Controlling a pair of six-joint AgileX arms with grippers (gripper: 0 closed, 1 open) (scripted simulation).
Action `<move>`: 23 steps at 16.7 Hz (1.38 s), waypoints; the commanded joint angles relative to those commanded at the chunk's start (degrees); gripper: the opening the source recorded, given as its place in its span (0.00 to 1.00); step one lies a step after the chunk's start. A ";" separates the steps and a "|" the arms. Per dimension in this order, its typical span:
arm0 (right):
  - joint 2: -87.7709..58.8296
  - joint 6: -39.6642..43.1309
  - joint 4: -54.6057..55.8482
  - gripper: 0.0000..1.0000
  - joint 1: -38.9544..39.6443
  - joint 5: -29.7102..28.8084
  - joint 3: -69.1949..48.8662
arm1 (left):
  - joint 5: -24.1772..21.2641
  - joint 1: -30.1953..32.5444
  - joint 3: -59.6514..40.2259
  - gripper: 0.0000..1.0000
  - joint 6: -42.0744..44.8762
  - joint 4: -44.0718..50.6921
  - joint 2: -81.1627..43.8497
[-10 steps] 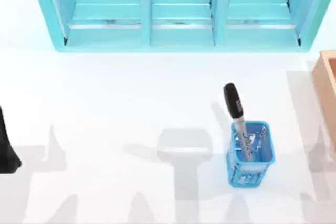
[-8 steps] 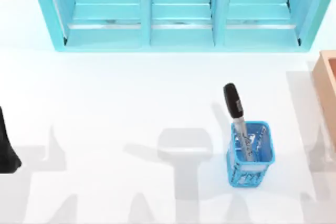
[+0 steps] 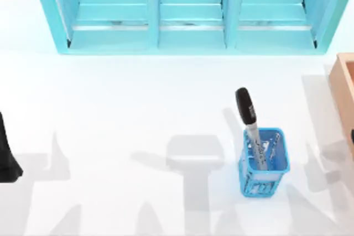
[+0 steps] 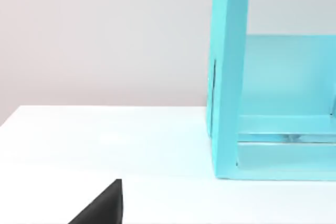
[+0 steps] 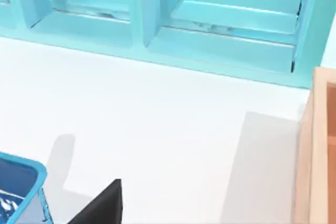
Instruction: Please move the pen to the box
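The pen stands tilted in the blue mesh basket, black cap up and leaning toward the shelf unit, grey barrel down inside the basket. The basket sits on the white table, right of centre in the top view. The box, tan with thick flat walls, lies at the table's right edge, well apart from the basket and cut off by the frame. The light-blue shelf unit runs along the far side with 3 open compartments.

The left arm is a dark shape at the table's left edge, well apart from the pen. A dark sliver at the right edge, just below the box, may be the right arm; I cannot tell.

The left wrist view adds 1 end panel of the shelf unit and bare table, with a black wedge at the lower edge. The right wrist view takes in a corner of the basket, the box wall and 2 shelf compartments, plus the same kind of black wedge. Whether either gripper's fingers are wide or narrow, I cannot tell.
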State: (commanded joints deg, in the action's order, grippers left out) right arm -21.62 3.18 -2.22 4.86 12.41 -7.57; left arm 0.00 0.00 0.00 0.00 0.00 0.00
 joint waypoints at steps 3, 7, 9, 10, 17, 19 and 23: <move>-13.60 2.11 -0.17 1.00 2.94 7.06 -5.22 | 0.00 0.00 0.00 1.00 0.00 0.00 0.00; -29.16 5.32 -0.26 1.00 6.81 15.62 -11.51 | 0.00 0.00 0.00 1.00 0.00 0.00 0.00; -34.34 6.69 -0.41 1.00 8.32 18.71 -13.67 | 0.00 0.00 0.00 1.00 0.00 0.00 0.00; -36.11 7.22 -0.50 1.00 8.88 19.82 -14.42 | 0.00 0.00 0.00 1.00 0.00 0.00 0.00; -38.03 7.77 -0.49 1.00 9.39 21.00 -15.12 | 0.00 0.00 0.00 1.00 0.00 0.00 0.00; -40.14 7.06 1.57 1.00 10.54 20.37 -15.65 | 0.00 0.00 0.00 1.00 0.00 0.00 0.00; -51.52 3.82 12.68 1.00 14.85 17.00 -17.61 | 0.00 0.00 0.00 1.00 0.00 0.00 0.00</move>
State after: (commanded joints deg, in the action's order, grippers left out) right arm -73.14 6.99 10.45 19.71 29.41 -25.18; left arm 0.00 0.00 0.00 0.00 0.00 0.00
